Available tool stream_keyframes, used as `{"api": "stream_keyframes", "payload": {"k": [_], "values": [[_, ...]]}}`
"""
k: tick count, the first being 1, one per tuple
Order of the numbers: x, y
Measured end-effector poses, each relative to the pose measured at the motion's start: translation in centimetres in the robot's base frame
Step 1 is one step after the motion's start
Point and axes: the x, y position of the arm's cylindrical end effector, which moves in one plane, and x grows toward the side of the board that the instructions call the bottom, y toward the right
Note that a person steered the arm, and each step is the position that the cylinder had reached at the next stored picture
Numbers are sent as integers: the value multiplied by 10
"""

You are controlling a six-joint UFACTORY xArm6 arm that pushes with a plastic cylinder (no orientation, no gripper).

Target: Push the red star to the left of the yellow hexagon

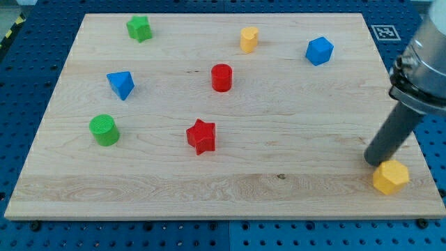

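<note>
The rod's dark tip (374, 163) carries no gripper and rests touching the yellow plastic hexagon block (390, 176) near the pale wooden board's (293, 188) bottom right corner. The red plastic star block (201, 136) sits mid-board, well apart. A good push likely starts from the star's left side, driving rightward. Blue perforated table (28, 230) surrounds the board.

Single arm entering from the view's upper right, dark rod slanting down and leftward, my tip (371, 161) on the board — lower right corner.
</note>
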Motion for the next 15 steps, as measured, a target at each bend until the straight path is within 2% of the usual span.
{"api": "stream_keyframes", "payload": {"k": [1,2,3,4,5,6,7,8,9,10,11,13,14,15], "values": [[-15,-11],[-67,-71],[-103,-160],[-107,-260],[-105,-332],[-79,-337],[-50,-290],[-44,-209],[-25,-153],[-23,-193],[-13,-206],[26,-80],[25,-97],[3,-124]]}}
